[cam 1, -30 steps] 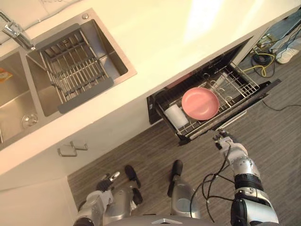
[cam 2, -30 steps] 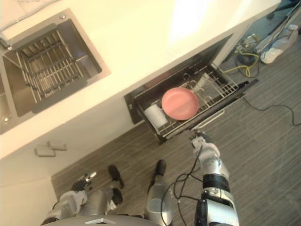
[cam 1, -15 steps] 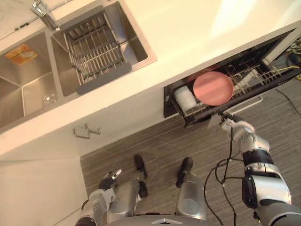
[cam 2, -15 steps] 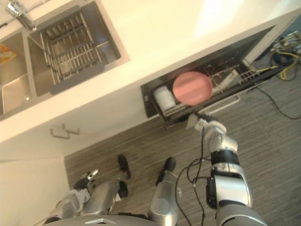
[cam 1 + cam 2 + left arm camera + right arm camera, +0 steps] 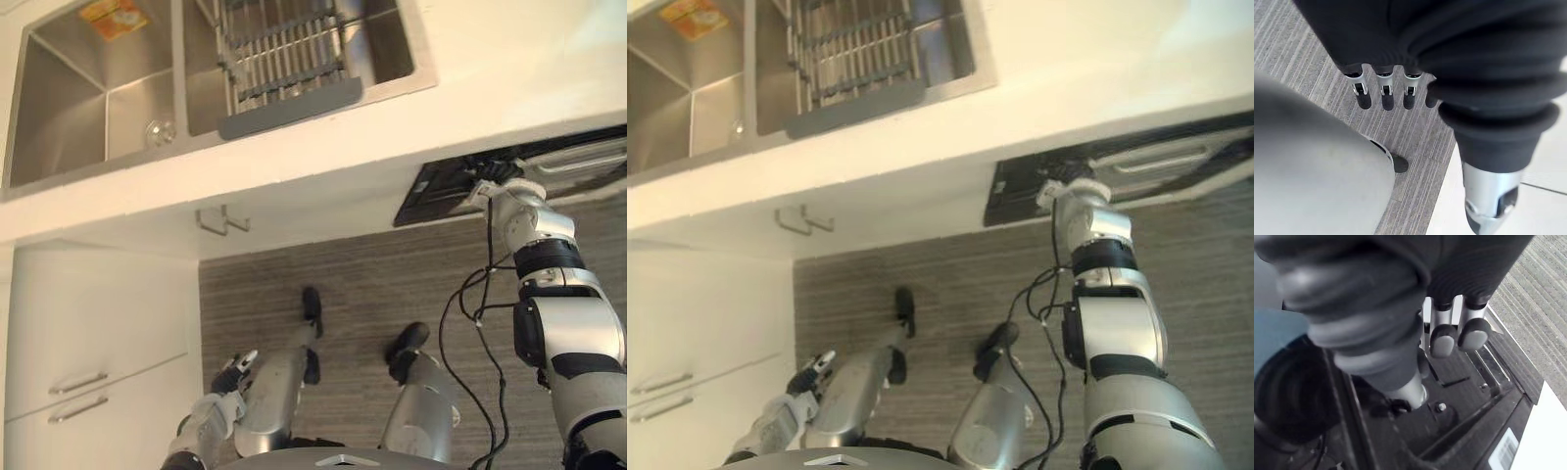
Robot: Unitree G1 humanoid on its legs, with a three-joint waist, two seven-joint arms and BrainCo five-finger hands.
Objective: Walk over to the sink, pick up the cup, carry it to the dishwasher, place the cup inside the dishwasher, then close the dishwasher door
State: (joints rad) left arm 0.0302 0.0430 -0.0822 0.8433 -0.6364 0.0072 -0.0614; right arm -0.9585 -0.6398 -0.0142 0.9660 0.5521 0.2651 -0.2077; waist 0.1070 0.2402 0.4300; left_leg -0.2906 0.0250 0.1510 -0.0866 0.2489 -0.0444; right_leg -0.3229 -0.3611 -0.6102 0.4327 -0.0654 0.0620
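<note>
The dark dishwasher front [image 5: 436, 194] stands nearly shut under the white counter [image 5: 490, 88], and what is inside it is hidden. My right hand [image 5: 498, 192] rests against that dark front near its left end, arm stretched out. In the right wrist view its fingers [image 5: 1442, 340] are curled, with their tips on the black panel [image 5: 1488, 377]. A silver handle bar [image 5: 578, 162] runs along the front to the right of the hand. My left hand [image 5: 227, 372] hangs low at the lower left, fingers [image 5: 1382, 95] straight over the striped grey floor, holding nothing.
A steel double sink [image 5: 59, 108] lies at the top left, with a wire drying rack [image 5: 284, 44] in its right basin and an orange packet [image 5: 113, 15] in the left. White cabinets with bar handles [image 5: 73, 384] stand at the left. A small hook handle [image 5: 220, 220] is under the counter.
The camera has swung, so the whole scene shifted. The rack with the pink plate and white cup has slid in under the counter, and my right hand followed the dishwasher front inward.
</note>
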